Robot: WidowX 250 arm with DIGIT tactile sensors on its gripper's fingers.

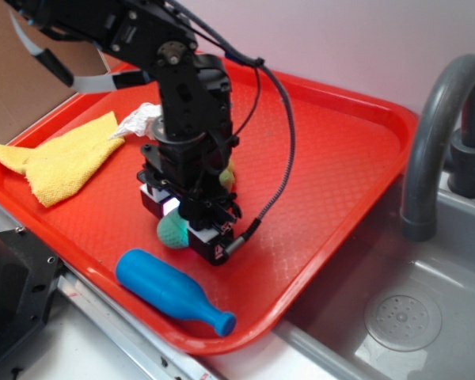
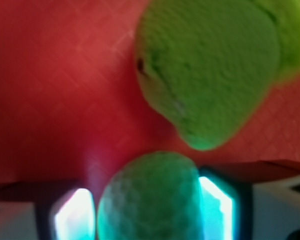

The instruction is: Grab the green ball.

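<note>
Now, gripper [image 2: 149, 210]: lowered onto the red tray [image 1: 332, 158], its glowing fingers [image 2: 72, 215] closed against both sides of the green ball [image 2: 149, 197].
Green ball: between the fingers, low over the tray surface.
Plush toy [image 2: 210, 70]: just beyond the ball.
Blue bottle [image 1: 172, 291]: lying near the tray's front edge.
Yellow cloth [image 1: 59, 162]: left side.
</note>
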